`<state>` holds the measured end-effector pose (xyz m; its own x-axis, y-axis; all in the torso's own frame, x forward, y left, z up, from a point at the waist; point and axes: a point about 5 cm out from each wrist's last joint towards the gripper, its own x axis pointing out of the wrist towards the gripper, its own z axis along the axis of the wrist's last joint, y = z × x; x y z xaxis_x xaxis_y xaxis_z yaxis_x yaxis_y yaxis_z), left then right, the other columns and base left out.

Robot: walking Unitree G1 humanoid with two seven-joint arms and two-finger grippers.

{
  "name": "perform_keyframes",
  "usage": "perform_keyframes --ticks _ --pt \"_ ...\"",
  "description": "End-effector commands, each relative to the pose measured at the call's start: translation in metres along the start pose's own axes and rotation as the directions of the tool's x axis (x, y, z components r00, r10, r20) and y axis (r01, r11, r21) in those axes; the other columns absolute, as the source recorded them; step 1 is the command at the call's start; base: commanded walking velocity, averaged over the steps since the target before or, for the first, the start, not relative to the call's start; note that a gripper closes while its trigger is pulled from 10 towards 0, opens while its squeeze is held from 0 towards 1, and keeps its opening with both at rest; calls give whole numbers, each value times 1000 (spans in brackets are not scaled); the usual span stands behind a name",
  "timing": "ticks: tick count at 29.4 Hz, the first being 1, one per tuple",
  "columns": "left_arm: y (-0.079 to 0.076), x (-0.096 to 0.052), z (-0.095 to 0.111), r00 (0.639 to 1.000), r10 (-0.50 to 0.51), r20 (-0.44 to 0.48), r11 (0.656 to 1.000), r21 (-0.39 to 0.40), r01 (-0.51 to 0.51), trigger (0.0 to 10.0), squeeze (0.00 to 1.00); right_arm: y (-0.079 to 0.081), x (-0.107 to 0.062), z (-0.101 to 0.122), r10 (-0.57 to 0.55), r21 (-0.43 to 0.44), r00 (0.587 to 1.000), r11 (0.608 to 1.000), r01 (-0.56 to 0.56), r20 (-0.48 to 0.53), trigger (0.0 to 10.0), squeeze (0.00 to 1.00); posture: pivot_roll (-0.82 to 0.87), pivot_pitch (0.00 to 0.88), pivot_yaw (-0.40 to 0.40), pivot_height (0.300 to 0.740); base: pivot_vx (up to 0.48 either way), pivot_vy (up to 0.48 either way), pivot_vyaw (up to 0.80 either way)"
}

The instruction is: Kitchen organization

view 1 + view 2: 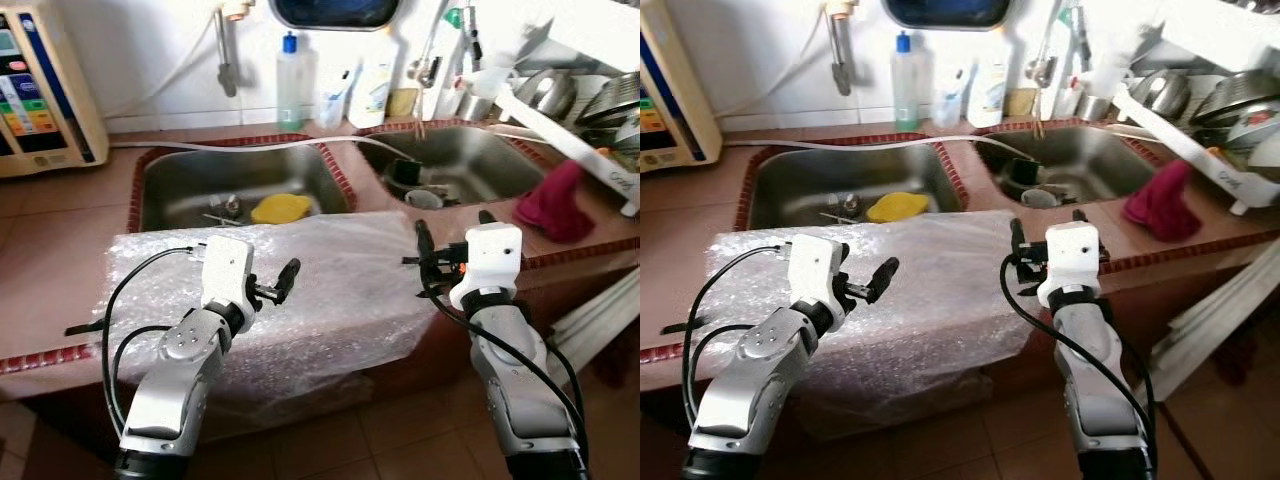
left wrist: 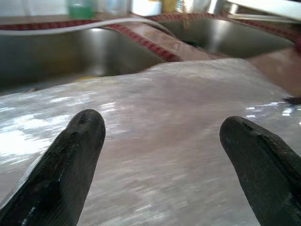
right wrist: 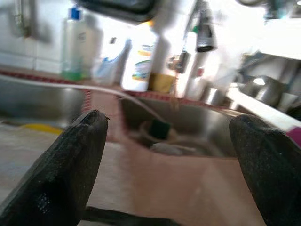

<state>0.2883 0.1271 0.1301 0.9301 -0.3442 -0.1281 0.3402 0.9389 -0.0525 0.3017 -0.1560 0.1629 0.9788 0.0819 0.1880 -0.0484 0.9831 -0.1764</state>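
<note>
Across the front edge of the worktop (image 1: 60, 270), a large sheet of bubble wrap (image 1: 330, 290) lies draped, its near part hanging over the edge toward the floor and its far edge reaching the rim of the left sink (image 1: 190, 185). It looks very light, limp and rather slick, so it should crumple and slide rather than lift as a flat piece; a pinch on a bunched fold or on the hanging edge seems a surer hold than pressing on the flat top. The left gripper (image 1: 275, 285) hovers just above the sheet near its middle, fingers (image 2: 70, 155) spread wide with nothing between them. The right gripper (image 1: 450, 240) stands at the sheet's right corner, likewise wide open and empty, looking toward the right sink (image 1: 470, 160).

Inside the left sink rests a yellow sponge (image 1: 280, 208); the right sink holds a few dishes. Beside it on the worktop lies a dark red cloth (image 1: 555, 205). Behind the sinks stand a clear bottle with a blue cap (image 1: 289, 85) and a white soap bottle (image 1: 372, 90), and a rack of metal pots (image 1: 580, 95) sits at the far right. A white appliance (image 1: 40, 90) stands at the far left.
</note>
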Motion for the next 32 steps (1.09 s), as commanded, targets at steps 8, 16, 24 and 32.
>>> perform_keyframes --ticks 8,16,24,32 --pt "-7 3 3 1000 -30 6 999 12 30 10000 0 -4 -1 -7 -20 1 999 1000 20 -26 10000 0 67 0 15 740 0 -318 -668" --pt "-6 7 4 1000 -27 8 1000 16 27 10000 0 -1 1 -6 -24 11 1000 1000 24 -18 10000 0 63 0 18 740 0 -335 -100" --pt "-6 9 4 999 -30 10 999 22 30 10000 0 0 2 -7 -26 13 1000 1000 27 -16 10000 0 64 0 25 740 0 -364 0" --pt "-6 12 3 999 -35 6 999 24 35 10000 0 -2 1 -8 -38 11 999 999 38 -17 10000 0 57 0 31 740 0 -361 0"
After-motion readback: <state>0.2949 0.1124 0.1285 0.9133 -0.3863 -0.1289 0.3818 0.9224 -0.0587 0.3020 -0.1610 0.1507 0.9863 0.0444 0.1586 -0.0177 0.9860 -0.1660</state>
